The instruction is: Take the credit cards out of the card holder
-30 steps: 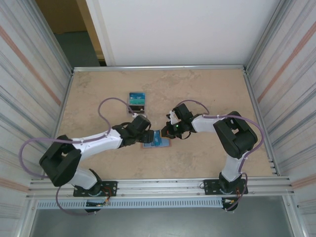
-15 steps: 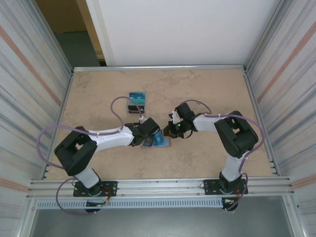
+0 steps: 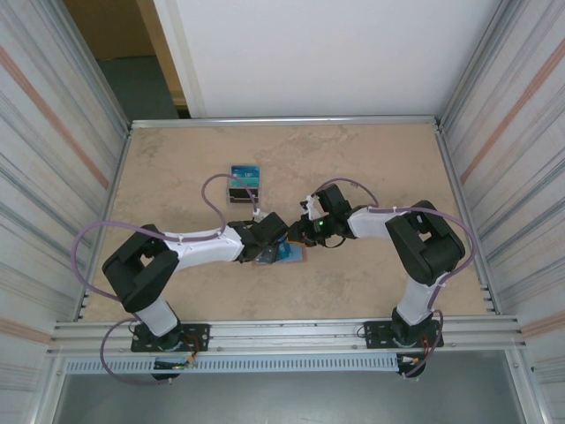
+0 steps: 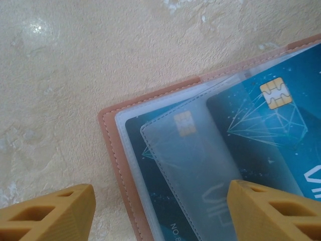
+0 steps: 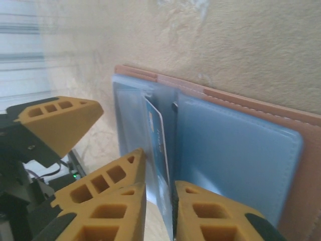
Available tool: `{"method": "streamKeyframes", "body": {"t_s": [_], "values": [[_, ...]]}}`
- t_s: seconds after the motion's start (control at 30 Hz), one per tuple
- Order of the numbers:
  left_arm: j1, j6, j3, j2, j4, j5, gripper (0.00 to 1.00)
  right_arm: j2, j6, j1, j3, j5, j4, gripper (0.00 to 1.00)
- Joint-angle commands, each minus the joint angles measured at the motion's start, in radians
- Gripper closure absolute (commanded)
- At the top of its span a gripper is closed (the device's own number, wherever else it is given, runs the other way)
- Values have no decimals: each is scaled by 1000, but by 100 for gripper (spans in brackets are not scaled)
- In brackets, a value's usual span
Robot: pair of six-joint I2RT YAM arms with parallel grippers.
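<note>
I see the card holder [image 3: 284,257] lying open and flat mid-table, its long axis running left to right. The left gripper [image 4: 160,193] hangs spread wide over its corner, clasping nothing, above the sleeved credit cards [image 4: 261,130]. One credit card [image 5: 159,135] stands on edge at the fold between the fingers of the right gripper [image 5: 159,188]; I cannot tell whether they pinch it. Bare table [image 3: 371,159] lies all round, and the dark stand [image 3: 245,180] sits well apart.

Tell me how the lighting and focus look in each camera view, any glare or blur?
Top external: even, soft light, only faint shadows on the table. Left wrist: a small glare spot on the table at upper left; the clear sleeve hazes the credit cards, yet the card holder stitching is crisp. Right wrist: the wall at left is washed out and blurred.
</note>
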Motion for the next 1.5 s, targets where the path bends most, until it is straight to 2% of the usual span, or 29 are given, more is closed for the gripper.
{"method": "streamKeyframes", "body": {"t_s": [0.0,0.37,0.4,0.47,0.57,0.87,1.1,1.23,1.33,1.47], "values": [[-9,-26,-16,11,-20,16,29,11,27,-5,-18,-58,80,77],[-9,-29,-18,8,-18,20,37,59,22,30,2,-57,101,75],[-9,-29,-19,9,-17,21,38,60,21,31,2,-53,98,76],[-10,-29,-20,7,-17,25,41,59,15,29,2,-37,82,85],[-9,-34,-23,1,-15,38,44,42,-5,12,2,0,34,94],[-9,-116,-96,-71,126,159,54,-30,-134,-40,62,81,-200,95],[-10,-114,-88,-118,128,152,53,-121,-230,-56,95,154,-338,97],[-9,-88,-71,-188,92,121,48,-200,-285,-56,99,197,-384,99],[-7,-36,-58,-265,57,77,43,-265,-327,-53,96,212,-399,100],[21,95,-56,-388,53,58,41,-348,-394,-39,108,224,-417,100]]}}
